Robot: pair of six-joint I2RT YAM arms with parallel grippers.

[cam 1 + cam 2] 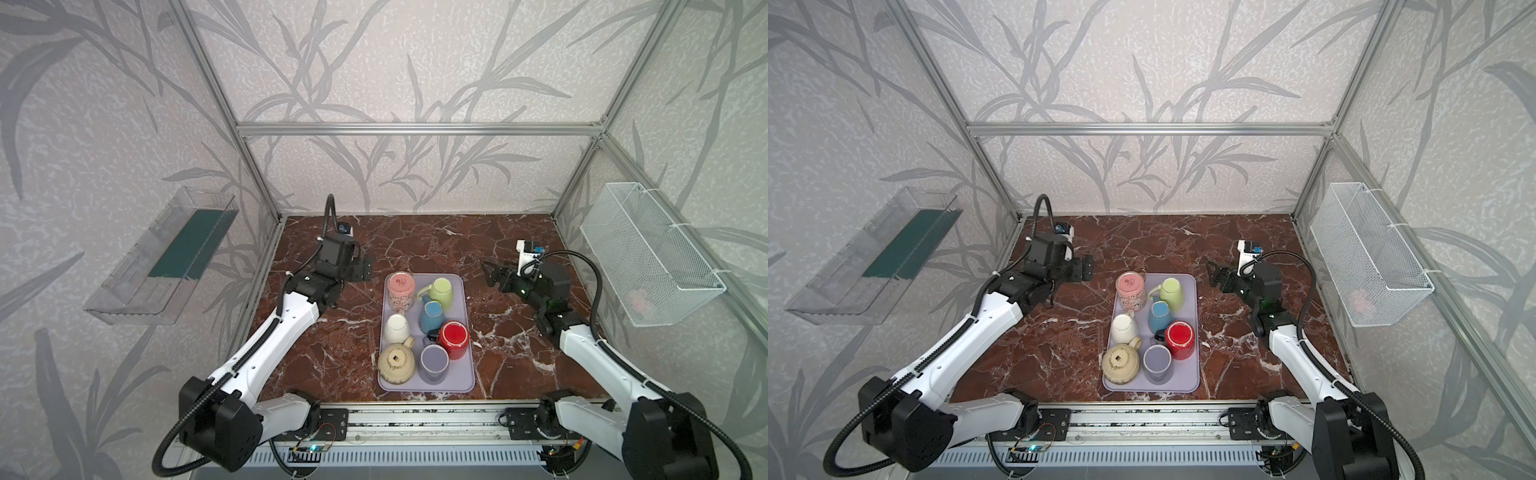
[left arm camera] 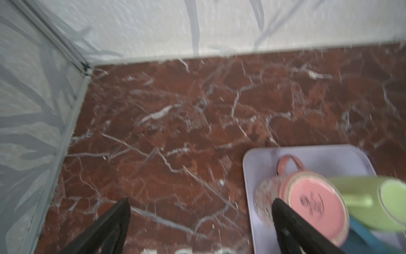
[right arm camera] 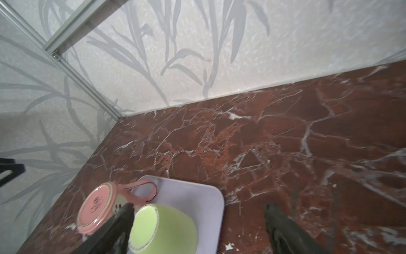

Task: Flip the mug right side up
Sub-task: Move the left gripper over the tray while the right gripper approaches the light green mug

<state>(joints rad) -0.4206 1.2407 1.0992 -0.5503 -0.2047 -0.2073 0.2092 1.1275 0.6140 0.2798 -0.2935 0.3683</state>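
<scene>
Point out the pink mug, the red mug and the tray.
pink mug (image 1: 401,284): in a top view, on its upturned base.
red mug (image 1: 454,333): in a top view, on its upturned base.
tray (image 1: 459,376): in a top view, on its bare floor near a front corner.

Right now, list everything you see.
table: one, red-brown, underneath
tray: one, lavender, table centre, under mugs
pink mug: one, pink, far left
green mug: one, green, far right
blue mug: one, blue, middle
white mug: one, white, left
red mug: one, red, right
purple mug: one, purple, near right
beige mug: one, beige, near left
clear bin: one, transparent, left wall
wire basket: one, white, right wall
left fingers: two, black, left of tray
right fingers: two, black, right of tray
</scene>
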